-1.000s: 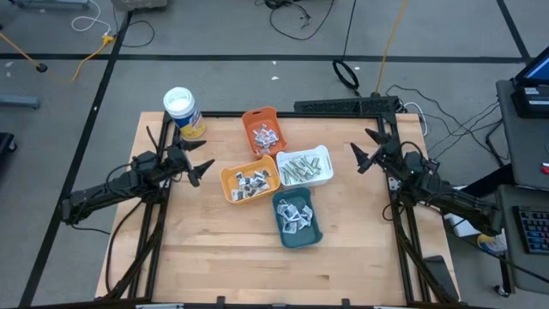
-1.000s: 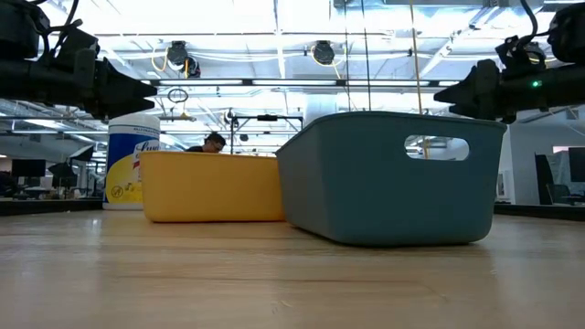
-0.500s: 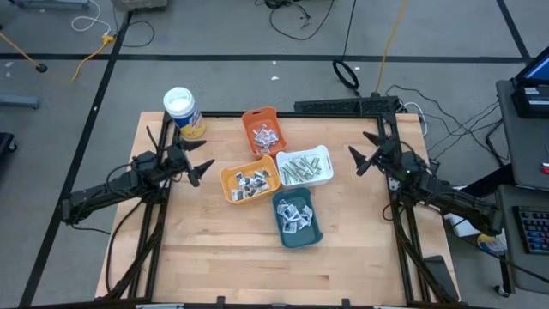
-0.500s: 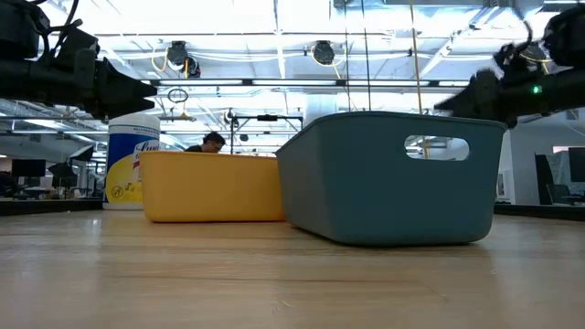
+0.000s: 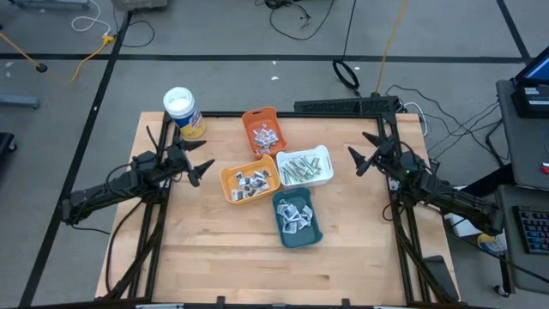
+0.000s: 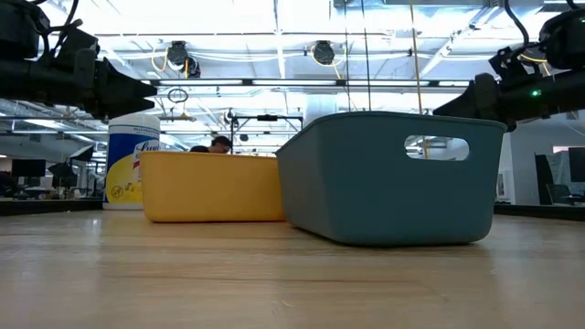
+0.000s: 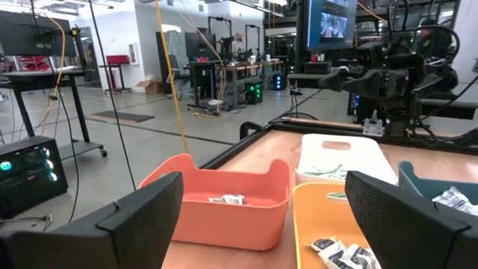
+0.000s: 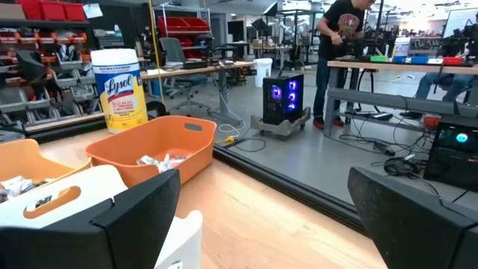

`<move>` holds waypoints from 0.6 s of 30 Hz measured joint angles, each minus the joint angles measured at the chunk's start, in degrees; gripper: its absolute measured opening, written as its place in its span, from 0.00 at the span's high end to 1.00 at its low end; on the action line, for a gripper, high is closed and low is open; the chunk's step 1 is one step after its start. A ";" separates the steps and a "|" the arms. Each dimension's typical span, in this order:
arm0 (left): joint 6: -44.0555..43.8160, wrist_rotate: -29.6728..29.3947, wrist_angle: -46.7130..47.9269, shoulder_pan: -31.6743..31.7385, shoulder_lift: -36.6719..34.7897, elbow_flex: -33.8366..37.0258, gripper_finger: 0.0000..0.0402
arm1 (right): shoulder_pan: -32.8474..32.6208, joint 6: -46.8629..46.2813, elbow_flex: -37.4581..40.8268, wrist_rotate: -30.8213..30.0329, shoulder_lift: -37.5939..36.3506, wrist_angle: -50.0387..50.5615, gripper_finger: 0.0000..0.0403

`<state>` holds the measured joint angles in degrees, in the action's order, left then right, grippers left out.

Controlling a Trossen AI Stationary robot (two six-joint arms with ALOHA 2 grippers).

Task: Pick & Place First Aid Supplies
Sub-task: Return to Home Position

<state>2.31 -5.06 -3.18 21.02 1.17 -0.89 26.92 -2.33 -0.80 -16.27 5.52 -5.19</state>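
Pale wooden table (image 5: 214, 257) on lab floor, cables lying beyond it. Four trays clustered mid-table, first aid supplies (image 5: 251, 181) sorted inside them: white sachets (image 5: 264, 134) in orange tray (image 5: 257, 114), more in yellow tray (image 5: 228, 178) and teal tray (image 5: 305, 234), grey-green strips (image 5: 300, 168) in white tray (image 5: 321, 153). Yellow-labelled canister (image 5: 183, 112) at far left corner. Near left edge, left gripper (image 5: 205, 172) spread wide, empty, pointing at trays. Near right edge, right gripper (image 5: 353, 160) likewise spread, empty.

Four trays bunched mid-table (image 5: 223, 266), all holding first aid supplies (image 5: 254, 181): orange tray (image 5: 259, 112) nearest the far edge, yellow tray (image 5: 226, 180), white tray (image 5: 327, 163) with pale strips (image 5: 300, 168), teal tray (image 5: 300, 241). Canister (image 5: 183, 112) at the far left corner. Left gripper (image 5: 204, 169) and right gripper (image 5: 353, 160) out at the sides, fingers spread, clear of the trays.
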 joint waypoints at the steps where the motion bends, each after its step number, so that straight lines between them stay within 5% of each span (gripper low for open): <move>1: 0.00 0.00 0.02 0.02 0.00 0.00 0.06 | 0.00 0.00 0.00 0.00 0.00 -0.48 0.06; 18: 0.00 0.00 0.00 0.01 0.00 0.00 0.06 | 0.00 0.00 0.00 0.01 0.00 -1.38 0.06</move>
<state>2.31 -5.06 -3.17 21.03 1.17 -0.89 26.92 -2.33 -0.80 -16.26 5.52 -6.57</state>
